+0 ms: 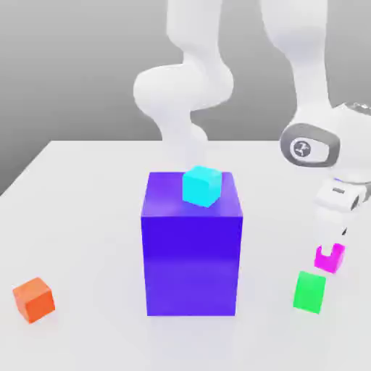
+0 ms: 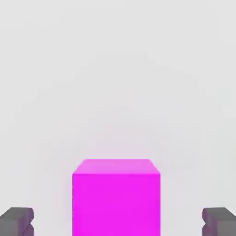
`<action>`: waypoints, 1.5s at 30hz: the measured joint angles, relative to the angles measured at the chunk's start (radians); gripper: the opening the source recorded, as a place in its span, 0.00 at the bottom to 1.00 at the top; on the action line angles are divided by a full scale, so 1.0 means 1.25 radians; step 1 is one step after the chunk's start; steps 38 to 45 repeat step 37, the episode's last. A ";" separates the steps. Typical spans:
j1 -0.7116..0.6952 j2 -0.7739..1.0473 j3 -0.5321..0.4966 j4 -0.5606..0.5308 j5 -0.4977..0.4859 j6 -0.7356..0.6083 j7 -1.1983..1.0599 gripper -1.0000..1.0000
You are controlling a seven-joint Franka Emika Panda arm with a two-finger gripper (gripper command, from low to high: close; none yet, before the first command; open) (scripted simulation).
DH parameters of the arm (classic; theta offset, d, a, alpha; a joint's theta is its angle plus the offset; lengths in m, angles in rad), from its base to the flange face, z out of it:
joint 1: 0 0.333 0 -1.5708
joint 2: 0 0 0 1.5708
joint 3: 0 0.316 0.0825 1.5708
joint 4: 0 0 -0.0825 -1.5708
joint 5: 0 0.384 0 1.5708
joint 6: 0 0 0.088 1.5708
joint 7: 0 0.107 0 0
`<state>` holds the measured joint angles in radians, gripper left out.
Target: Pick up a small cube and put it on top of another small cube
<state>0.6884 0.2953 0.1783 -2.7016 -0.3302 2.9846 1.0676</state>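
Observation:
A small magenta cube (image 1: pixel 322 259) rests on the white table at the exterior view's right, just behind a small green cube (image 1: pixel 310 291). My gripper (image 1: pixel 330 248) reaches down over the magenta cube. In the hand view the magenta cube (image 2: pixel 116 198) sits between my two grey fingertips (image 2: pixel 16 221), with a gap on each side, so the gripper (image 2: pixel 118 222) is open and touches nothing. A small cyan cube (image 1: pixel 201 185) lies on top of a tall blue block (image 1: pixel 190 253). A small orange cube (image 1: pixel 34 298) sits at the exterior view's left front.
The tall blue block stands mid-table, to the left of my hand in the exterior view. The white table (image 1: pixel 80 217) extends around it. My arm's white links (image 1: pixel 181 94) rise behind the block.

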 joint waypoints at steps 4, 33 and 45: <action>0.021 0.021 -0.024 0.005 -0.013 0.018 0.011 0.00; -0.212 -0.129 -0.005 0.029 0.212 -0.149 0.297 0.00; -0.205 -0.103 -0.014 0.031 0.197 -0.125 0.308 1.00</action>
